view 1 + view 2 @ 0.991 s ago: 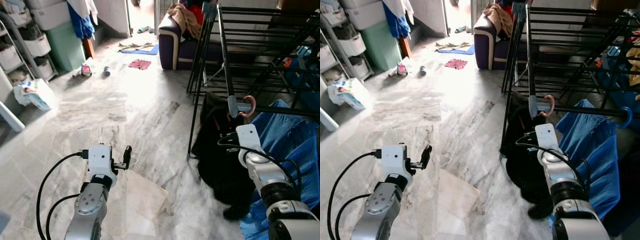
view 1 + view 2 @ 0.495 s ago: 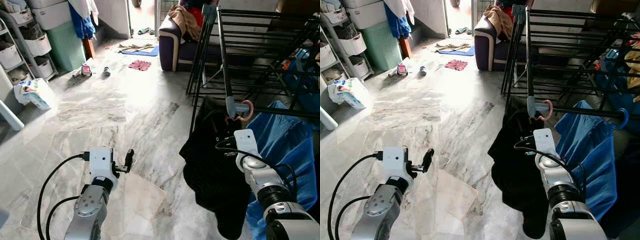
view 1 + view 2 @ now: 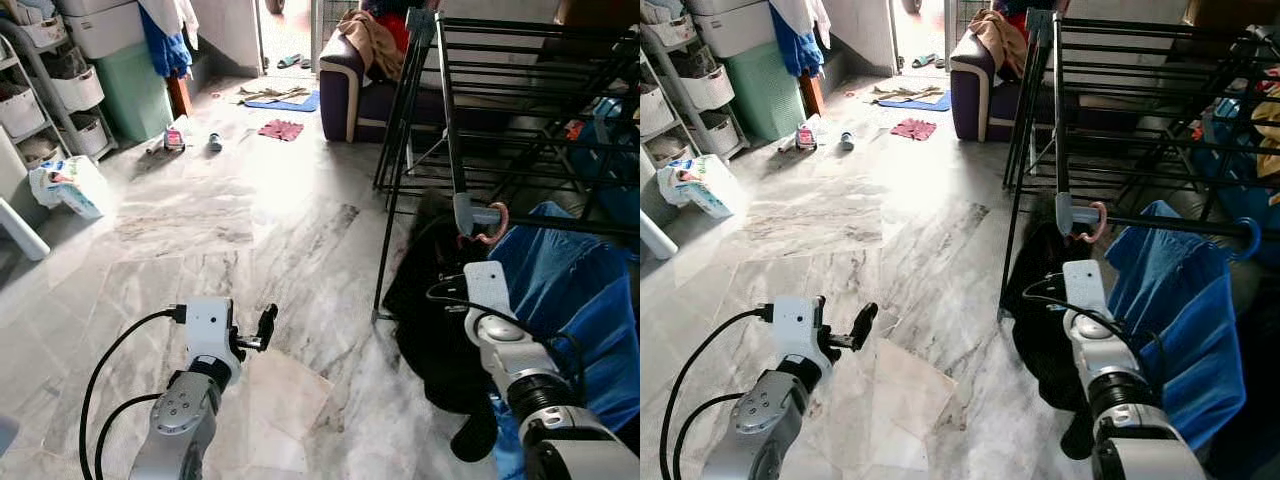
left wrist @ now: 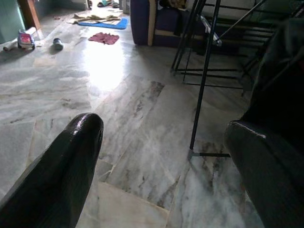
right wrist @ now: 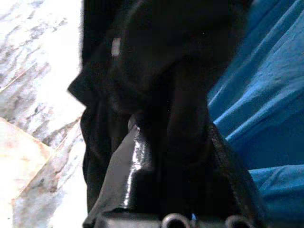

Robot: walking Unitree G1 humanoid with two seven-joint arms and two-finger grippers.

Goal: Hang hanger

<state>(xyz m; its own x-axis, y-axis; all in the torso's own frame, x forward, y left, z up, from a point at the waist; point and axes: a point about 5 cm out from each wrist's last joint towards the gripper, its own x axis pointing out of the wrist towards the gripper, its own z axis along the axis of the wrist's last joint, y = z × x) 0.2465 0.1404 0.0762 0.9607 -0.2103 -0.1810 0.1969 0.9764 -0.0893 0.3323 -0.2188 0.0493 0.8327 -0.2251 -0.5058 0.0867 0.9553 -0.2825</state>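
Note:
A pink hanger hook (image 3: 492, 222) sits by the grey corner joint of the black drying rack's (image 3: 540, 110) lower rail. A black garment (image 3: 428, 312) hangs from it down to the floor beside a blue garment (image 3: 572, 290) on the same rail. My right arm (image 3: 490, 300) reaches up just under the hook. In the right wrist view, my right gripper (image 5: 176, 124) is shut, its fingers (image 5: 142, 156) pressed into black cloth at the hanger. My left gripper (image 3: 266, 325) hovers open and empty over the marble floor (image 4: 123, 95), apart from the rack.
A purple sofa (image 3: 345, 90) piled with clothes stands behind the rack. A green bin (image 3: 130, 90), basket shelves (image 3: 40, 90) and a white bag (image 3: 65, 185) line the left wall. A red cloth (image 3: 280, 129) and a blue mat (image 3: 285, 100) lie on the far floor.
The black garment, flared out to the left half a second ago, has swung back toward the rack. My left gripper has edged slightly right. The right arm stays under the hook.

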